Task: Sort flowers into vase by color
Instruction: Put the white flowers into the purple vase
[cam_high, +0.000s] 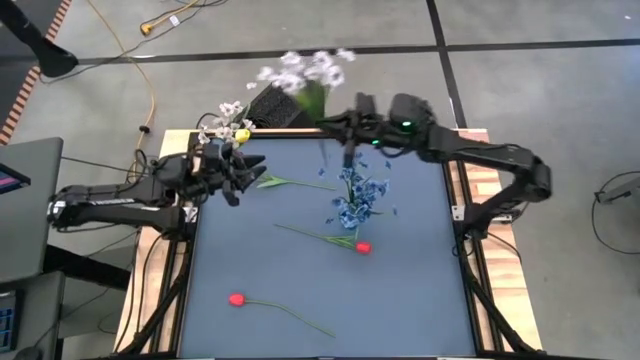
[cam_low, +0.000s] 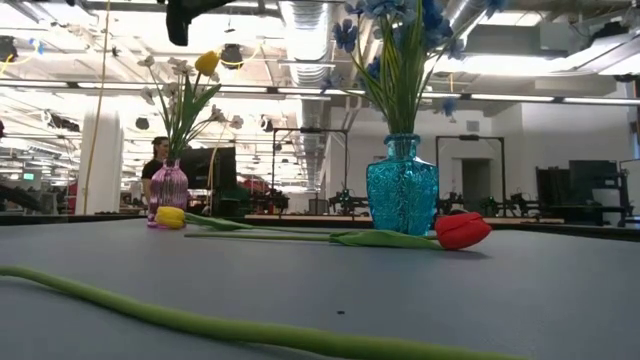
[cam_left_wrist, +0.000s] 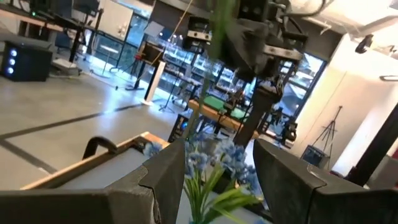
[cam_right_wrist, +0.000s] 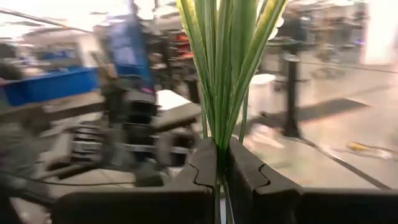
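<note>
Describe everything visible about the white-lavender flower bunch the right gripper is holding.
The white-lavender bunch is an artificial spray of small pale blossoms on many thin green stems with long narrow leaves. The right gripper is shut on its stems, which are pinched together between the dark fingers. It hangs lifted off the table, near the table's far edge, above and beside the blue sprigs in the teal vase. Nothing else appears to touch it.
</note>
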